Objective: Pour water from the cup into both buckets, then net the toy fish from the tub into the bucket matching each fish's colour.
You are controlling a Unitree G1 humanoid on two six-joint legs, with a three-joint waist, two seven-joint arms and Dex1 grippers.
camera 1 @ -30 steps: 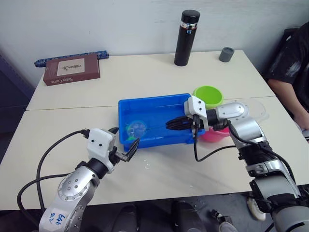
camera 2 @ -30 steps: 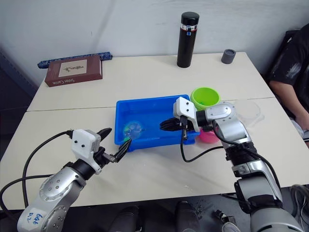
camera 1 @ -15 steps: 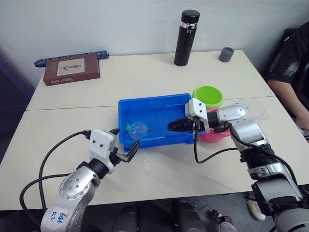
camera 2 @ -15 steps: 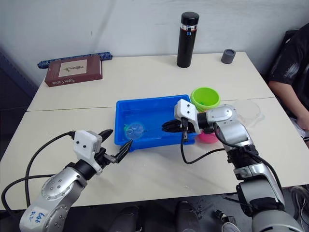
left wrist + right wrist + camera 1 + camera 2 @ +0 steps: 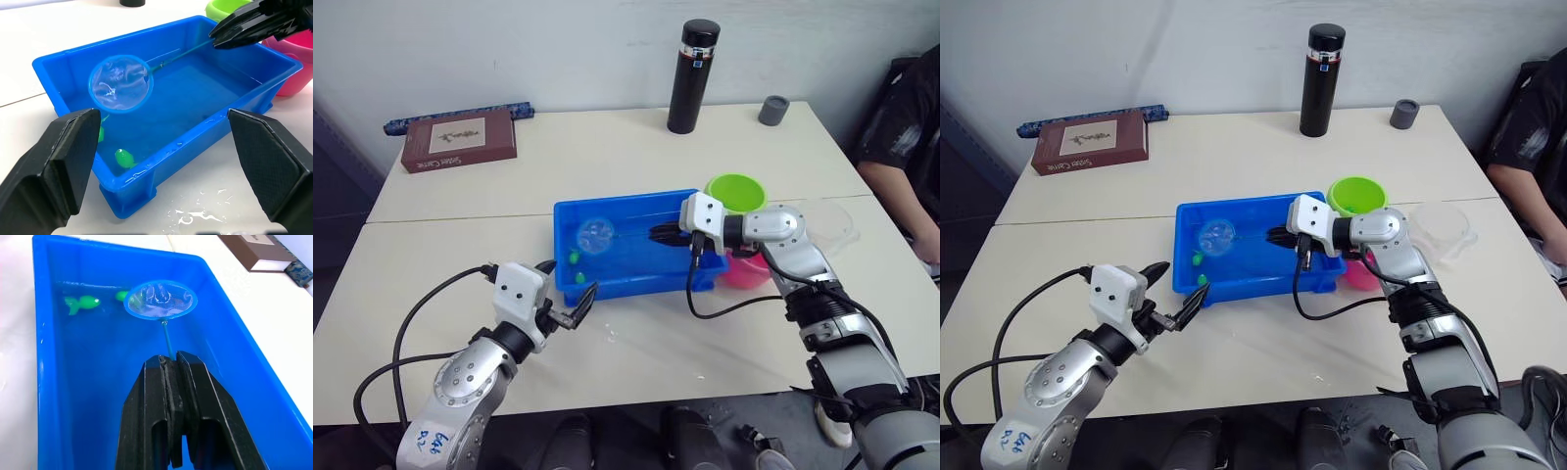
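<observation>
The blue tub (image 5: pixel 636 279) holds water and two green toy fish (image 5: pixel 83 302) (image 5: pixel 124 157) near its left end. My right gripper (image 5: pixel 654 232) is shut on the thin handle of a small round blue net (image 5: pixel 594 235), held over the tub's left half; I see no fish in its mesh. The lime green bucket (image 5: pixel 736 193) stands behind the tub's right end and the pink bucket (image 5: pixel 751 268) beside it, partly hidden by my right arm. The clear cup (image 5: pixel 829 221) stands right of the buckets. My left gripper (image 5: pixel 568 278) is open in front of the tub's left corner.
A tall black flask (image 5: pixel 692 76) and a small grey cup (image 5: pixel 772 110) stand at the table's far edge. A brown book (image 5: pixel 458 139) lies far left. A person (image 5: pixel 906 147) sits at the right. Water drops (image 5: pixel 610 335) lie in front of the tub.
My right gripper has moved the net toward the tub's far side. The left gripper has stayed in place.
</observation>
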